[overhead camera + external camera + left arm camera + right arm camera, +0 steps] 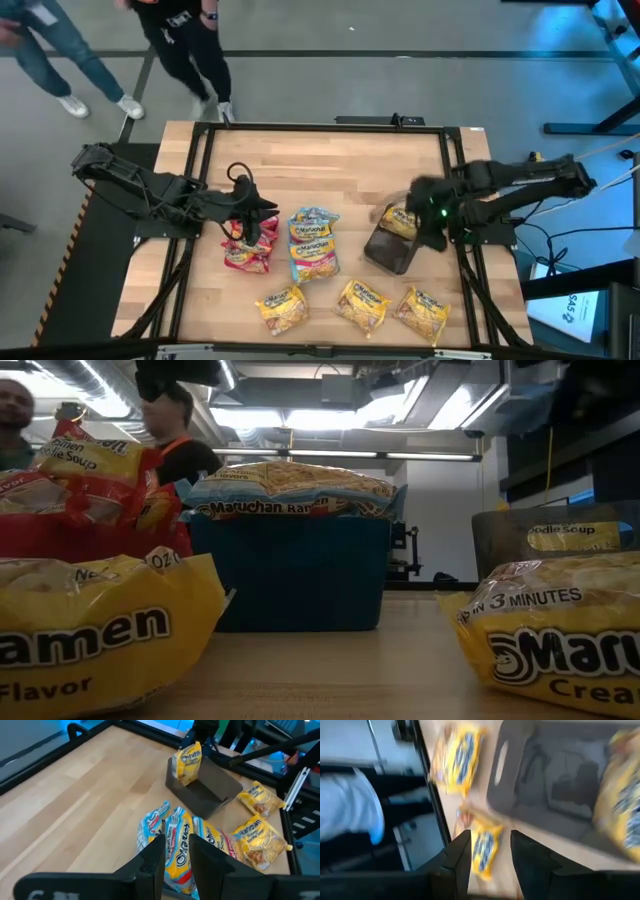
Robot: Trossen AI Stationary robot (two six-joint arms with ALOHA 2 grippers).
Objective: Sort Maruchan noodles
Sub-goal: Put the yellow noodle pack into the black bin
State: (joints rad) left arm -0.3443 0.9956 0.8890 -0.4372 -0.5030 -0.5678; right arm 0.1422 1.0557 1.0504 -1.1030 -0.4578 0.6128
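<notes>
Three yellow packets (350, 305) lie loose on the worktop (320, 170); red and blue ones sit sorted. The right end effector (418, 232) holds nothing; a yellow packet (398, 221) is in the grey tray (385, 252). Left end effector (262, 215), part-open, grips nothing visible.

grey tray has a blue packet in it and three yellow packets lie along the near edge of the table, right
Not quite. The packet in the grey tray is yellow, not blue; the high view and the left wrist view both show it. The rest holds: three yellow packets lie in a row along the near edge of the table.
</notes>
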